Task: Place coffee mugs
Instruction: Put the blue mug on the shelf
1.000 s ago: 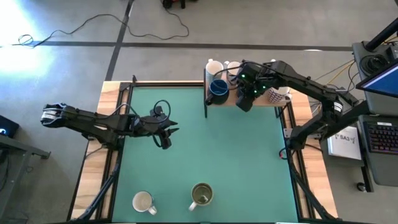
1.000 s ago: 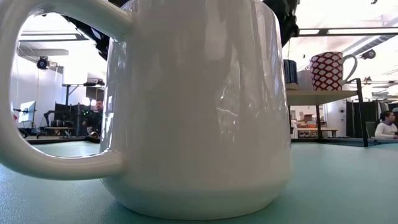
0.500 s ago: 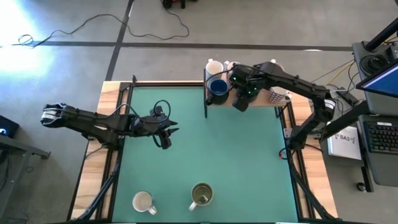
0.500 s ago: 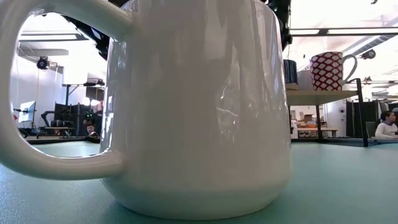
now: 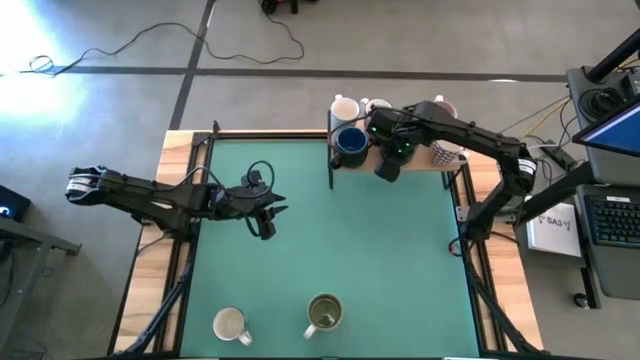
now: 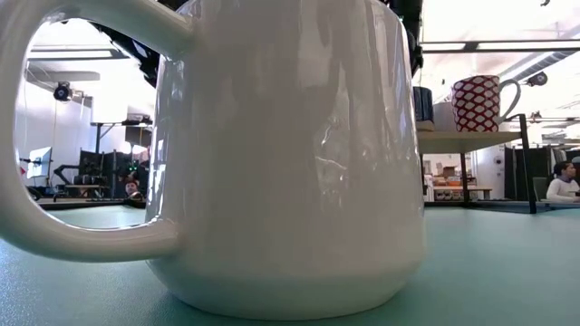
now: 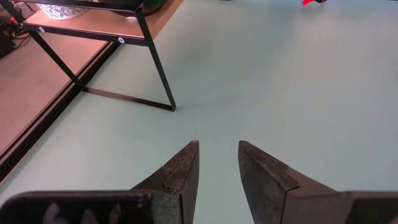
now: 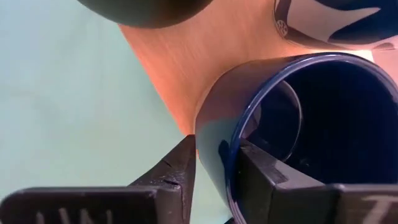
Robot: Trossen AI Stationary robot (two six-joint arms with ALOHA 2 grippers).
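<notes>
Right end effector (image 8: 214, 158) pinches the blue mug's (image 8: 298, 118) wall on the far shelf (image 5: 400, 158); next, let go of it.

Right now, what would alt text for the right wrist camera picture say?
The right gripper has its two dark fingers pinching the rim of a navy blue mug, one inside and one outside. The mug stands on a wooden shelf above the green table.
</notes>
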